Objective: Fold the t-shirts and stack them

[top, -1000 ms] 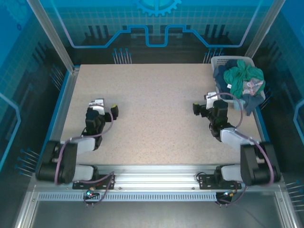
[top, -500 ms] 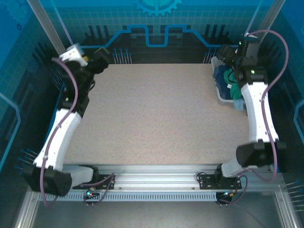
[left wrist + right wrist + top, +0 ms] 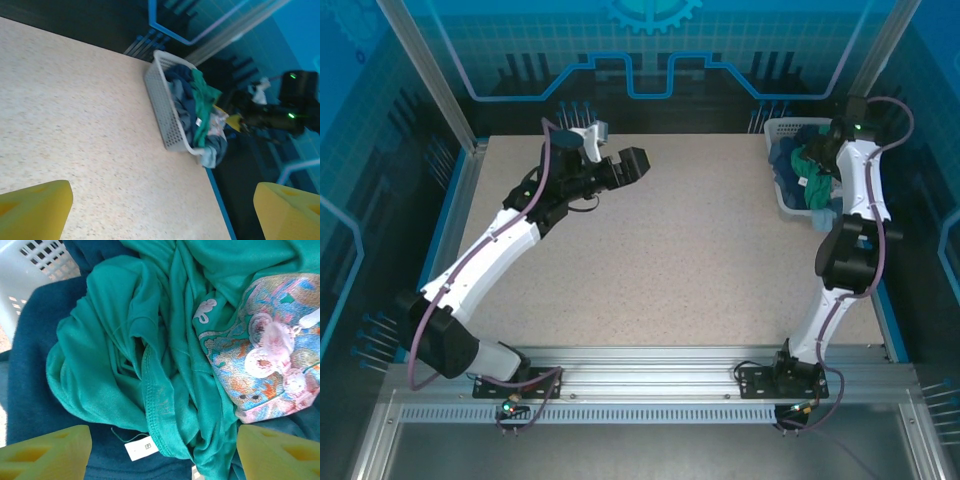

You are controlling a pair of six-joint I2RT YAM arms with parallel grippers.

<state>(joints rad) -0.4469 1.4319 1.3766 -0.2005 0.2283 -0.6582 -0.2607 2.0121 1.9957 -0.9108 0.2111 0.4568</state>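
Observation:
The t-shirts lie heaped in a white lattice basket (image 3: 782, 128) at the table's back right. A crumpled teal-green t-shirt (image 3: 125, 350) with a pale pink-white print (image 3: 270, 365) and a small white label (image 3: 142, 447) is on top. Navy t-shirts (image 3: 30, 390) lie under it. My right gripper (image 3: 162, 455) hangs open just above the teal shirt, one yellow finger (image 3: 45, 455) on each side of a hemmed fold, holding nothing. My left gripper (image 3: 630, 165) is open and raised over the back middle of the table, facing the basket (image 3: 165, 110) and the teal shirt (image 3: 200, 105).
The speckled tabletop (image 3: 660, 250) is bare between the arms. A blue edge strip (image 3: 220, 200) runs along the table's right side just past the basket. Some cloth hangs over the basket's near rim (image 3: 212, 152). Enclosure walls stand close behind the basket.
The left arm has swung from the back left corner toward the back middle. The right arm has dropped lower over the basket, bringing its gripper down to the teal shirt.

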